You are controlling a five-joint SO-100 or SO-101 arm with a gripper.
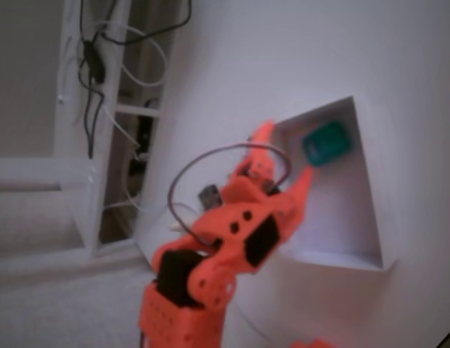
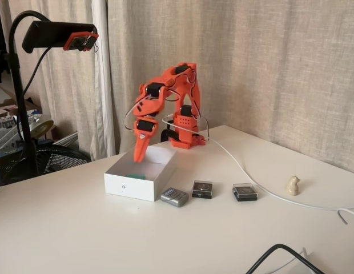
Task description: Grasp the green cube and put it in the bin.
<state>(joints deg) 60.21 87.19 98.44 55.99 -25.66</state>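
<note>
Beige curtains hang behind a white surface (image 2: pixel 80 228) where we see an orange arm (image 2: pixel 165 100) bent down over the bin (image 2: pixel 134 185), a white open-top tray.

In the fixed view from above, the green cube (image 1: pixel 326 143) lies on the bin's floor, near its far corner. The jaws (image 1: pixel 283 152) stand open to a moderate spread just to the left of the cube in that view, one orange finger (image 1: pixel 261 134) along the bin's left wall and the other tip (image 1: pixel 305 177) just below the cube. We cannot tell whether that tip touches the cube; the cube sits beside the jaws and not between them, and nothing is held.

From the fixed side view, the gripper points down at a slant with its tip inside the bin, and only a sliver of the cube shows over the near wall.

To the right of the bin, three small blocks (image 2: pixel 202 189) lie in a row on the surface, with a small pale figurine (image 2: pixel 293 185) farther right. A white cable (image 2: pixel 245 171) runs from the arm's base across the surface. At left, a black stand carries a camera (image 2: pixel 80 40) on a curved neck.
</note>
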